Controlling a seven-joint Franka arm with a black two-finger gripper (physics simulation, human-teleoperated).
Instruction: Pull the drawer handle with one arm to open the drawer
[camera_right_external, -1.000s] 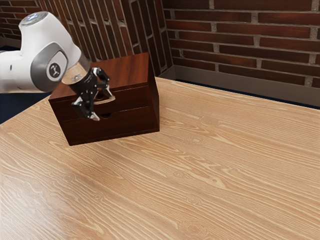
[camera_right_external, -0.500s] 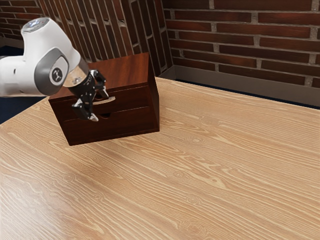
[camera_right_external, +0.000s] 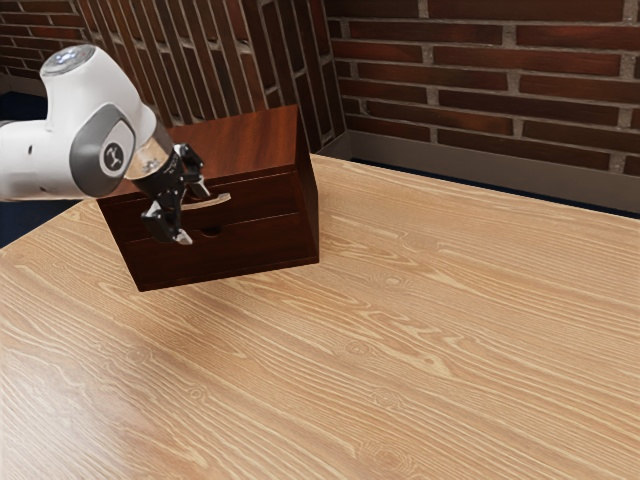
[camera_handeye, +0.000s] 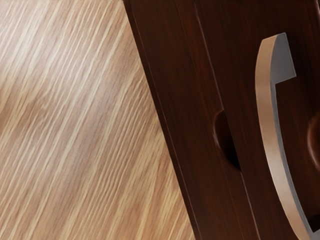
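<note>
Finger state: cannot be determined. The black gripper (camera_right_external: 176, 212) sits as a dark shape against dark wood, at the end of the handle (camera_right_external: 212, 200) nearer the exterior view's left, and whether anything is clamped is not readable. The handle is a pale, curved metal bar mounted across the upper drawer (camera_right_external: 255, 195); in the wrist view it arcs close by the hand, standing proud of the drawer face. Judged rigid and smooth, it is likely to slip under a light pinch, so the sound hold is around the bar at mid-span, where it stands farthest off the wood, with a straight pull outward. The drawer front appears flush with the cabinet (camera_right_external: 250, 140); no opening gap is discernible, so the pull is assessed as not yet effective. Below it, a second front carries a dark finger recess (camera_right_external: 210, 231). The cabinet stands free on the wooden table (camera_right_external: 400, 350), near its far edge by the brick wall (camera_right_external: 480, 80), and, being unfixed, may drag along if the slide binds. The white arm (camera_right_external: 70, 140) is cut off at the frame edge. The handle's far end runs out of the wrist view, and its contact with the gripper is obscured.
</note>
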